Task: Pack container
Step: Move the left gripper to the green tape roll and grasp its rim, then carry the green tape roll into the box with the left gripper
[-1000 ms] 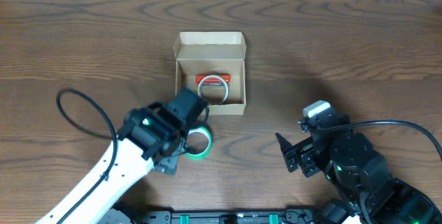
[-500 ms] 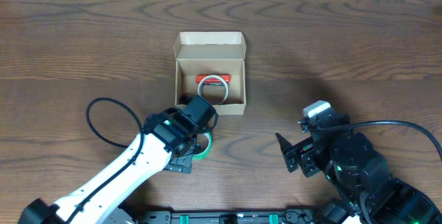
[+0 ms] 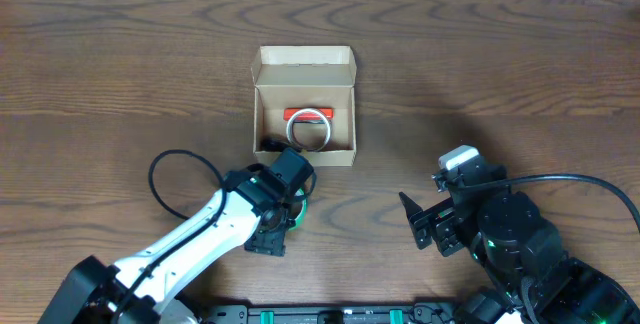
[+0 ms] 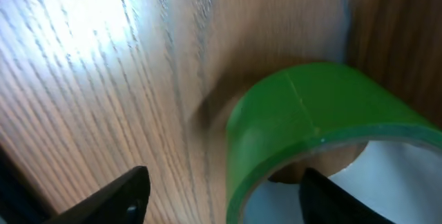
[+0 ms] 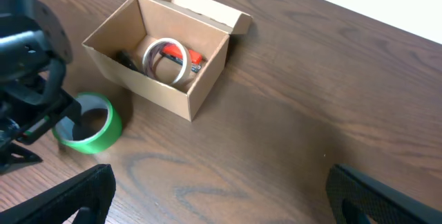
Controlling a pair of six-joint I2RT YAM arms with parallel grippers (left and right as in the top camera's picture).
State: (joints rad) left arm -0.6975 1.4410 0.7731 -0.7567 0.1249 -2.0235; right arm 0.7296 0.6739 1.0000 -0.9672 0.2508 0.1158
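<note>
Left wrist cam showed my left gripper [image 4: 224, 191] had dropped over the green tape roll [image 4: 304, 106] in the last second, jaws narrowing but not pinching its wall yet, so the grab looked next. It sat just in front of the container [image 3: 305, 62], lid up, tight room inside beside a white roll [image 3: 308, 127]. Meanwhile my right gripper [image 5: 221, 186] idled wide open, well clear.

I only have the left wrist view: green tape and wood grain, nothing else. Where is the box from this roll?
Observer: The container sits just beyond the green tape roll, with its lid flap open.
Operator: Anything in it already?
Observer: Yes, a clear tape roll standing on edge, next to a red item.
Operator: Is the right arm in the way?
Observer: No, the right gripper is open, off to the side, holding nothing.
</note>
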